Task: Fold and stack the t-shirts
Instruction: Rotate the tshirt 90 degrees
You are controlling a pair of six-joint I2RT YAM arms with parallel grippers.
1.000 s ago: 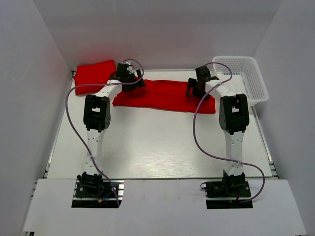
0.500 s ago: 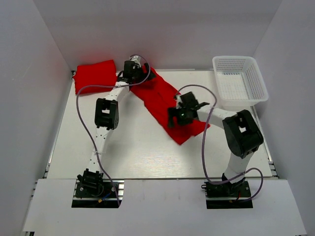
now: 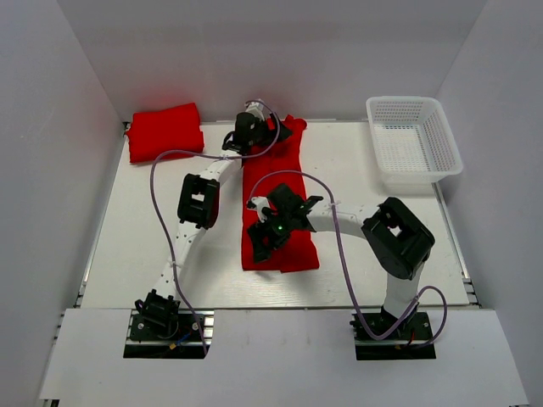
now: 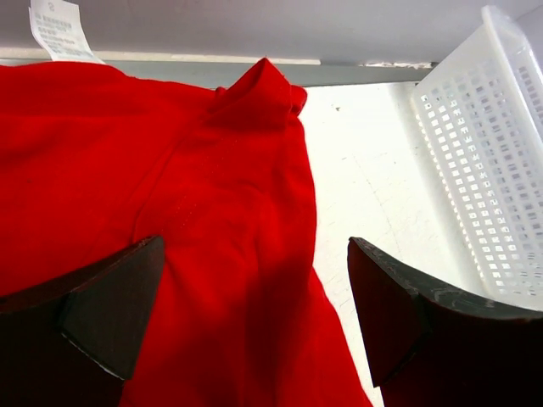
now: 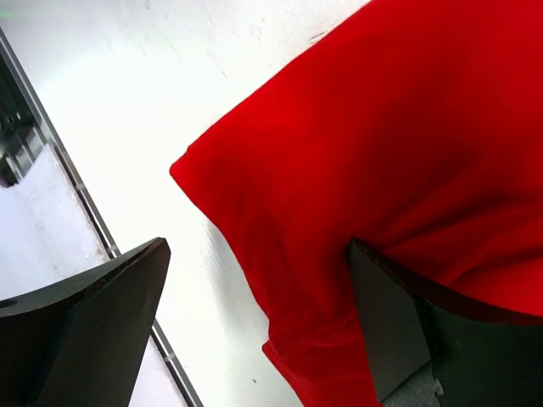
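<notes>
Overhead rear view, wrist close-ups sharing t-shirt [image 3: 284, 161]

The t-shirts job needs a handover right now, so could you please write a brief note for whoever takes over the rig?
Both open: left gripper over the far end of the long t-shirt, right gripper over its near end.
The folded t-shirt lies in the far left corner of the table; basket far right.
Done: one shirt folded, the other narrowed to a strip running near to far.
Left: fold that strip shorter, stack it on the folded one.
</notes>
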